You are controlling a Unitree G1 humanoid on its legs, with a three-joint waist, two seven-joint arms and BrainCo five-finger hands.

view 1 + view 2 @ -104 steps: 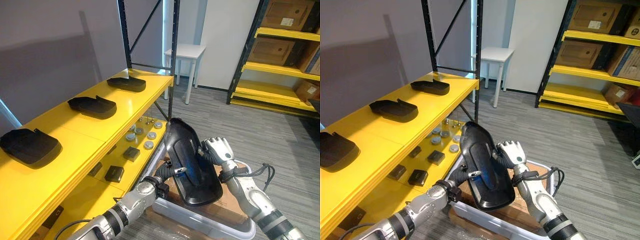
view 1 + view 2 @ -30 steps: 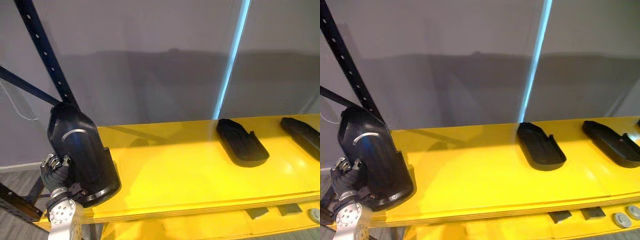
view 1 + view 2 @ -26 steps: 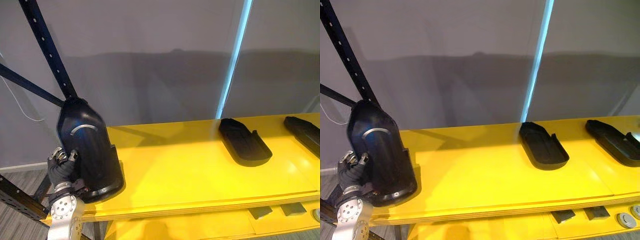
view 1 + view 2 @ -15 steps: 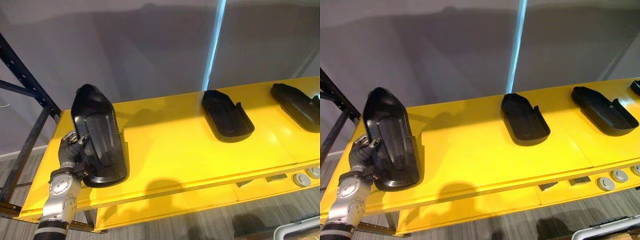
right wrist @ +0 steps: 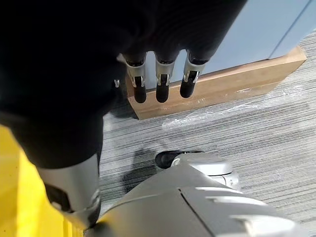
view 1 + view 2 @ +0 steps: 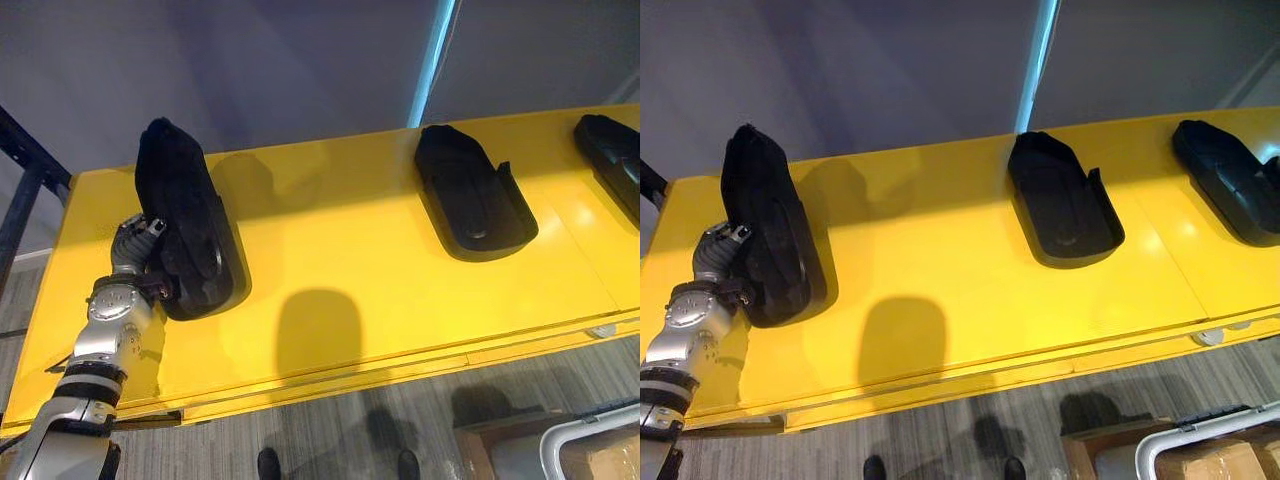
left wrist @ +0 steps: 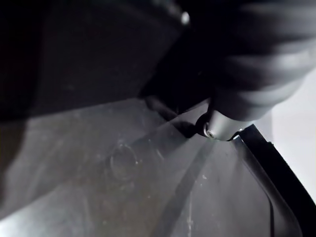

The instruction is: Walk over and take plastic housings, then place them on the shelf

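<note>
Black elongated plastic housing [image 6: 195, 230] tilts on yellow shelf [image 6: 380, 300], left hand [image 6: 135, 245] gripping it.

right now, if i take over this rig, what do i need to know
Left hand: shut on the held housing, gripping its rim.
Right hand: open, holding nothing, hanging over the floor.
Things: the held housing is at the left end of the yellow shelf, tipped up on its side, its lower edge seemingly on the board. The middle housing and the right housing lie flat further along.
Done: housing carried to the shelf.
Left: lay it flat, let go, then probably fetch more.
</note>
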